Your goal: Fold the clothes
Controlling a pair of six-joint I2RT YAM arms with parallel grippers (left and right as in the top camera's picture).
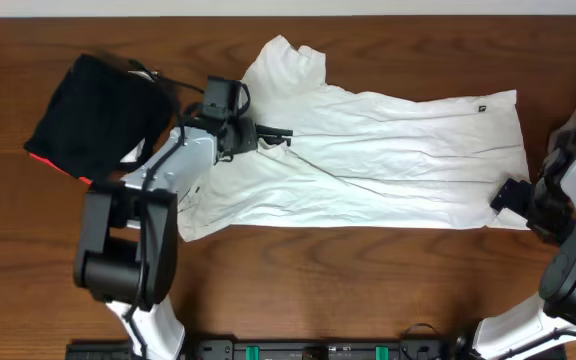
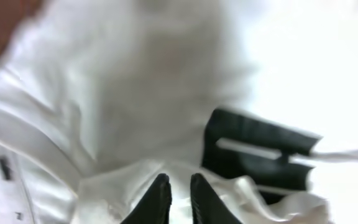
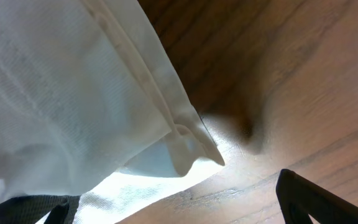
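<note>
The clothes, a white T-shirt (image 1: 398, 150), lie spread lengthwise across the wooden table, with folds running through the middle. My left gripper (image 1: 284, 133) is low over the shirt's left part. In the left wrist view its fingertips (image 2: 180, 183) stand a narrow slit apart over rumpled white cloth (image 2: 104, 112), and a black patch (image 2: 253, 149) shows just to the right. My right gripper (image 1: 509, 196) is at the shirt's near right corner. It stands wide open (image 3: 173, 202), and the hemmed corner (image 3: 191, 146) lies between its fingers on the table.
A folded black garment (image 1: 98, 110) with a red-orange edge lies at the far left, apart from the shirt's left end. Bare wood (image 1: 368, 280) runs along the front of the table. The table's back edge is just behind the shirt.
</note>
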